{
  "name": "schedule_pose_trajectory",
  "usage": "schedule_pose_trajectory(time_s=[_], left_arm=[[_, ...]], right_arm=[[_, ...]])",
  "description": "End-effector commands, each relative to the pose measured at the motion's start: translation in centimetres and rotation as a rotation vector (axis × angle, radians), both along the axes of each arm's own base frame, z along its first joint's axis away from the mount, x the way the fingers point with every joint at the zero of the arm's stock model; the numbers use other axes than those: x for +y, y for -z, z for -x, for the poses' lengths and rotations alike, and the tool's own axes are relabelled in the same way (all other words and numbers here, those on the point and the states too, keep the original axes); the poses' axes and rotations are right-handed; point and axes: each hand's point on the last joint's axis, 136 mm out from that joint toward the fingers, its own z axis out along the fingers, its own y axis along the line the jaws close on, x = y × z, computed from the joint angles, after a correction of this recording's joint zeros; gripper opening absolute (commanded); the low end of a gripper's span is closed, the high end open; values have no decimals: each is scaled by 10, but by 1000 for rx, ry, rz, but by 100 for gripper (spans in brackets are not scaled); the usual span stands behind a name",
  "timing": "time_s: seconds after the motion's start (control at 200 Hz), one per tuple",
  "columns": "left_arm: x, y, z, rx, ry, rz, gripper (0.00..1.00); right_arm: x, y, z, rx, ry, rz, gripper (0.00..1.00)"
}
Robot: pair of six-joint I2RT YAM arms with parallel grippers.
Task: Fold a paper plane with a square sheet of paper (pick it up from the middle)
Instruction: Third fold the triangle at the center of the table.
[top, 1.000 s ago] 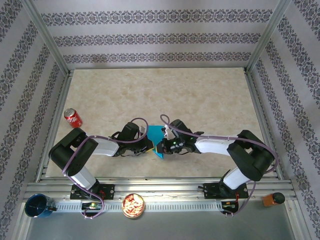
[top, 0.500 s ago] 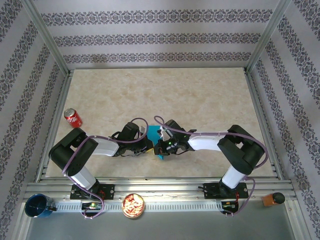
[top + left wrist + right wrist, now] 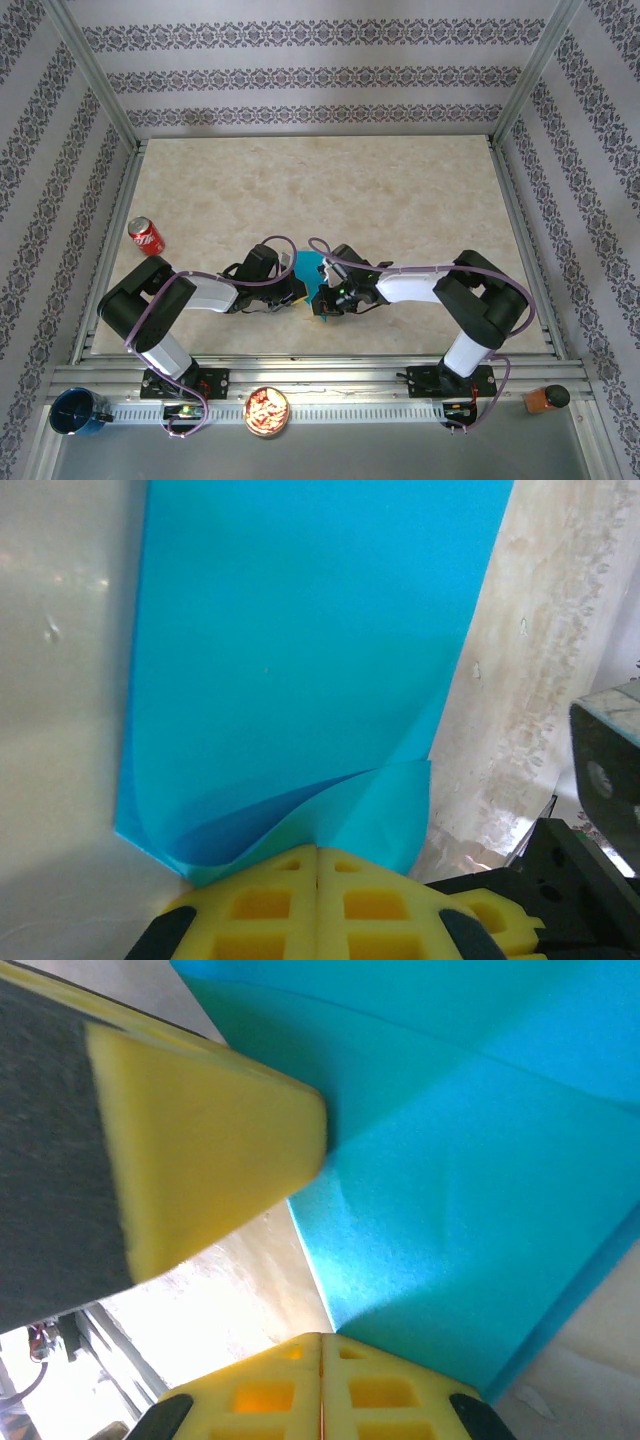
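Observation:
The square sheet of paper [image 3: 307,266] lies partly folded on the table between both grippers. In the left wrist view the turquoise sheet [image 3: 300,650] stretches away flat, and its near flap curls up into the seam of my left gripper [image 3: 318,849], which is shut on that flap. In the top view the left gripper [image 3: 299,291] is at the sheet's left side. My right gripper [image 3: 321,300] is shut, and its pads [image 3: 322,1336] meet beside the sheet's edge [image 3: 450,1190]. Whether paper is caught between them I cannot tell. The left gripper's yellow finger [image 3: 200,1150] shows close by.
A red soda can [image 3: 146,237] stands at the table's left edge. On the near rail sit a dark blue cup [image 3: 78,411], a bowl of snacks [image 3: 267,410] and a brown object [image 3: 545,398]. Metal frame posts border the table.
The right arm has drawn its elbow in toward the left, and its gripper has slid a little leftward and nearer along the paper. The left arm stays put.

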Motion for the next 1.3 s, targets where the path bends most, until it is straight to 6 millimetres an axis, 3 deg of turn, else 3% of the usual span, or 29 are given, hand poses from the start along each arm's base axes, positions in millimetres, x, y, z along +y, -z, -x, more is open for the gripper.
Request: schedule_pose_trajectory(time_s=[0.0,0.23,0.665,0.859,0.934,1.299], left_arm=[[13,23,13,39,-8,-87,0],[17,25,14,40,-14,-102,0],[18,28,15,47,-22,-104,0],[17,26,14,42,-21,-100,0],[17,26,14,40,-23,-101,0],[16,24,13,37,-20,-94,0]], right_arm=[[-12,11,9,1,-9,51,10],[-22,17,20,23,2,56,11],[-42,8,34,-1,12,39,14],[-20,-39,21,-63,10,-103,14],[-12,-48,16,-64,-12,-119,13],[13,-32,-13,-37,10,-84,14]])
